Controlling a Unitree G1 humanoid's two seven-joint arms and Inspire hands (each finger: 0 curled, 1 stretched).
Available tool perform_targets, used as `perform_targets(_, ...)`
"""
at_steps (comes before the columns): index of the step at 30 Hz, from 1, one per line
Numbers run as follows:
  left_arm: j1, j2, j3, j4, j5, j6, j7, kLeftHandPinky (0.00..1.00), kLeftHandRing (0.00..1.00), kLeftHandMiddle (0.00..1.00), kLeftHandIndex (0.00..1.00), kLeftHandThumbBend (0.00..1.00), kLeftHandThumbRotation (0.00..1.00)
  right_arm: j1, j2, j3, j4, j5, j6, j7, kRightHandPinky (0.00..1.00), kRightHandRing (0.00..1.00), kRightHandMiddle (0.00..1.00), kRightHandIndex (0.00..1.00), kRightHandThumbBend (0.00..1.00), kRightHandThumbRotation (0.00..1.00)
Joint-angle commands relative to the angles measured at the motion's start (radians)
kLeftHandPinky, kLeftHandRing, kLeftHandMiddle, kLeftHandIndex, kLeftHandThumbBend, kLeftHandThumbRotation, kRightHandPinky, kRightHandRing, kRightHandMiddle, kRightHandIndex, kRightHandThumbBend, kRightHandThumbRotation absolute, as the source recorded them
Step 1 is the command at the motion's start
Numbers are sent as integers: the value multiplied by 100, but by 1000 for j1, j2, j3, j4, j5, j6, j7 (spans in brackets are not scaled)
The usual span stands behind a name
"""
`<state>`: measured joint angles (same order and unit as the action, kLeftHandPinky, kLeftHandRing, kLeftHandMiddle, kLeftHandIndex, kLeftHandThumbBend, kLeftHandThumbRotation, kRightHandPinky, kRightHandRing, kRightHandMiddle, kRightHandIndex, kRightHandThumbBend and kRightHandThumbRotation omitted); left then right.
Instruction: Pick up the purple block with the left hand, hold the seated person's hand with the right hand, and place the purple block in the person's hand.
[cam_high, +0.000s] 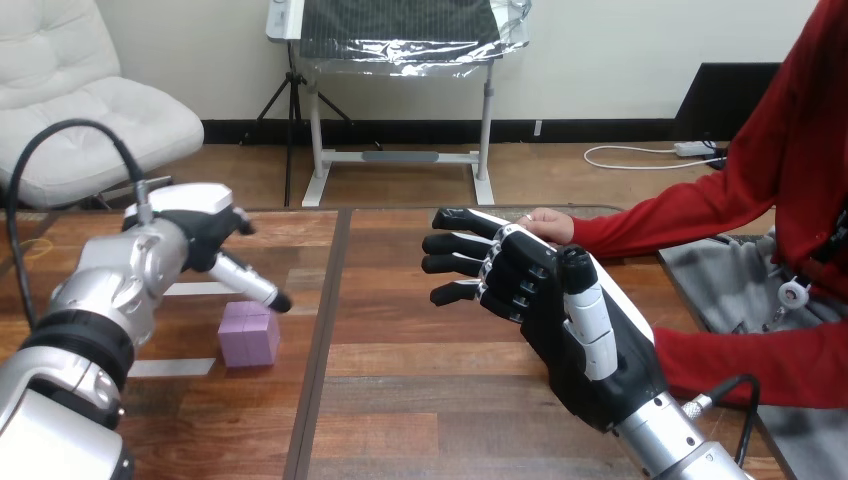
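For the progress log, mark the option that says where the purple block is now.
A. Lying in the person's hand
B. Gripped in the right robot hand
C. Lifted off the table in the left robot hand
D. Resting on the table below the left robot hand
D: the purple block sits on the table, with the left robot hand just above it and not closed round it.

White padded chair (90, 110), foil-covered panel (400, 35) on stand (487, 130), pale wall (620, 50), wooden floor (560, 180).
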<state>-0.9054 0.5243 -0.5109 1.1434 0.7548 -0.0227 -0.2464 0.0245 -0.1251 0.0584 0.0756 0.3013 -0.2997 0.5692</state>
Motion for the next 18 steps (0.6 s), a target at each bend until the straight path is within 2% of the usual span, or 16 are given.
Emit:
perform_targets(1,-96,-16,-19,14,17,2,16,97,93,92,89,100,55,-52,-8,-22,-39,21,1,2,67,79,79,82,81,100)
perform_targets(6,-103,-24,-21,32,11,22,-6,93,94,93,90,100,55,-51,-8,-21,-36,16,-7,3,67,79,79,81,81,100)
perform_targets(7,-104,-25,-20,34,8,27,-11,89,95,93,90,100,55,-50,-8,-20,-37,15,-6,2,67,79,79,81,81,100)
perform_targets(11,-110,-31,-24,46,6,45,-25,83,96,94,91,100,54,-48,-6,-19,-38,12,-6,0,67,79,79,81,81,100)
perform_targets(15,-113,-31,-29,55,6,47,-38,78,96,94,90,100,53,-44,-3,-17,-40,7,-6,-5,66,79,79,81,81,100)
perform_targets(18,-115,-31,-33,60,7,45,-48,70,94,92,87,100,52,-45,-1,-16,-36,8,-8,-5,66,79,79,81,81,100)
